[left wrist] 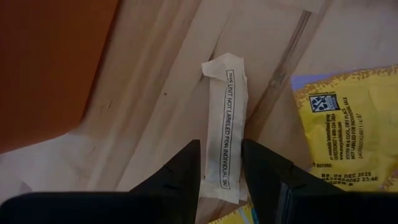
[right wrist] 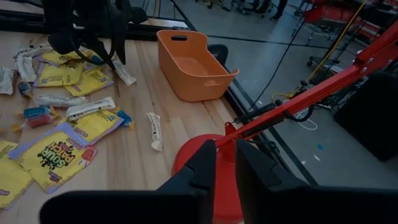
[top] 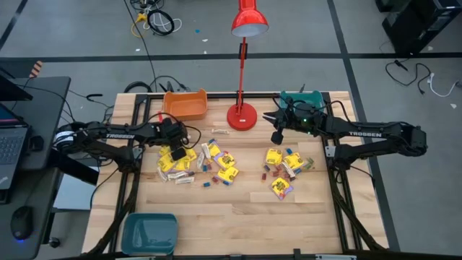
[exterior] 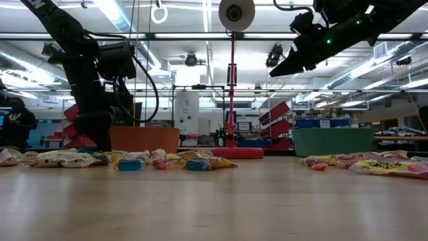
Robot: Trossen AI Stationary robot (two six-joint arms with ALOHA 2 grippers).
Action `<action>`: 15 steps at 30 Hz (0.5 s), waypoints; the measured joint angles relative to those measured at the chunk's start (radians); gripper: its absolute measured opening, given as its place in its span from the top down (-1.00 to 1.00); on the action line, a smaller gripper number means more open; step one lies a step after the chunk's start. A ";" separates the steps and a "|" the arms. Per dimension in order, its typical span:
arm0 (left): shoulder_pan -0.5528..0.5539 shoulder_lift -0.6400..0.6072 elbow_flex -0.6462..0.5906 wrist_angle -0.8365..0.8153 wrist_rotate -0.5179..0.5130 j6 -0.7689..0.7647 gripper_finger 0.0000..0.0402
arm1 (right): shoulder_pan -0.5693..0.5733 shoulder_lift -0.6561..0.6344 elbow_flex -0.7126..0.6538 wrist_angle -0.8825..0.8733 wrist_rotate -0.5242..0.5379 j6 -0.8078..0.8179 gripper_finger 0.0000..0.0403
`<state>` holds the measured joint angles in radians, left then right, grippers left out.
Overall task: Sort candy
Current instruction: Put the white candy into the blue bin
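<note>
Most of the sorting is left to do, judging by how the candy (top: 216, 166) lies — it is scattered in two loose groups across the middle of the wooden surface (top: 238, 217), one nearer the left edge, one nearer the right. The orange bin (top: 186, 104) at the far edge shows a bare interior in the right wrist view, and the teal bin (top: 149, 232) at the near left corner looks empty from above. A second teal bin (top: 299, 99) at the far right is mostly hidden by the right arm, so its contents cannot be told.

The left end effector (left wrist: 221, 165) is down over the left group, its fingers standing apart on either side of a pale beige bar (left wrist: 225, 124) lying on the wood just beside a yellow packet (left wrist: 354, 124); no closed grip on it shows.

The right end effector (right wrist: 225, 163) hangs above the far edge near the red lamp (top: 242, 115), its fingers only a narrow gap apart — nothing between them.
</note>
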<state>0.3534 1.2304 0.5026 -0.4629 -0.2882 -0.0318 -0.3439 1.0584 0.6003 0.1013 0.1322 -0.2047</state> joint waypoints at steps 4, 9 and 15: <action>0.000 0.000 0.000 0.000 0.001 -0.002 0.39 | 0.000 0.000 0.000 0.000 0.000 0.001 0.74; 0.000 0.000 0.000 0.000 0.002 -0.011 0.29 | 0.000 0.000 0.000 0.000 0.000 0.002 0.72; 0.000 0.000 0.000 -0.001 0.002 -0.026 0.22 | 0.000 0.000 0.000 0.000 0.000 0.003 0.72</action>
<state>0.3535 1.2304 0.5026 -0.4637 -0.2863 -0.0574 -0.3439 1.0584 0.6003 0.1013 0.1318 -0.2020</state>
